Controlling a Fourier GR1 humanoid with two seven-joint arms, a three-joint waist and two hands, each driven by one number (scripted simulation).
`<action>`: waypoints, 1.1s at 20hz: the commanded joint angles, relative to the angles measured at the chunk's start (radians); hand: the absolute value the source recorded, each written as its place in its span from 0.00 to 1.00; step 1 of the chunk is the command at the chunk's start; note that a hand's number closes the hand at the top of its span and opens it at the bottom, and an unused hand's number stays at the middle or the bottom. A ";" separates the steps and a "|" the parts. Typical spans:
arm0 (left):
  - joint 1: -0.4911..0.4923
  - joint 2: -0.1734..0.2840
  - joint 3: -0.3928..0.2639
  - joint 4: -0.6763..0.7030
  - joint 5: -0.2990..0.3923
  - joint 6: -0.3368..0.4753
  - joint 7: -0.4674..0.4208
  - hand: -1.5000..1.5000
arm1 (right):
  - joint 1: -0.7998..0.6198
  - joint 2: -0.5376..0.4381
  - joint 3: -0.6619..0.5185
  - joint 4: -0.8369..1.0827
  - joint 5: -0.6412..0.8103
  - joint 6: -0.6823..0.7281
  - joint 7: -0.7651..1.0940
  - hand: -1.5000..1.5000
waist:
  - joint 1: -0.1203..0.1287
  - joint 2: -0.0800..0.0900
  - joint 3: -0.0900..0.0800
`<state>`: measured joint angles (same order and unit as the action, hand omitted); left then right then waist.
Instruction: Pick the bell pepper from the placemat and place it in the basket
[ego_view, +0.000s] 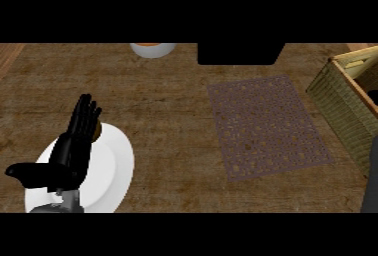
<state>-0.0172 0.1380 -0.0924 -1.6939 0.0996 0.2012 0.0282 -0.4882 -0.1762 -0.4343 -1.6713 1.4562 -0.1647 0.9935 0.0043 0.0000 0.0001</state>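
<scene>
Robot hand (74, 145), the left, rests with fingers straight over a white plate (111, 170), the bare placemat (267, 125) and wicker basket (347, 100) lying rightward; no pepper shows.

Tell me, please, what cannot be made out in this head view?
- Bell pepper: not visible; the placemat lies bare.
- Basket: its inside is cut off by the right edge.
- Right hand: mostly out of view; only a black tip over the basket and a dark sliver of arm at the lower right edge.
- Plate: partly hidden by the open left hand.
- Cup-like object and black block: cut off at the top edge.
</scene>
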 joint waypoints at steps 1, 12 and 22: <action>0.041 0.005 0.020 -0.004 0.021 -0.036 -0.051 0.50 | 0.044 -0.005 0.021 -0.087 0.052 -0.052 0.038 0.00 | -0.003 -0.001 -0.001; -0.009 -0.004 0.045 0.050 0.006 -0.030 -0.037 0.50 | 0.073 0.027 -0.010 -0.534 0.160 0.192 0.147 0.00 | -0.018 -0.004 -0.001; 0.022 -0.026 0.020 0.031 -0.028 -0.034 -0.046 0.50 | 0.162 -0.004 -0.139 -0.881 -0.127 0.369 0.051 0.00 | -0.015 -0.004 0.000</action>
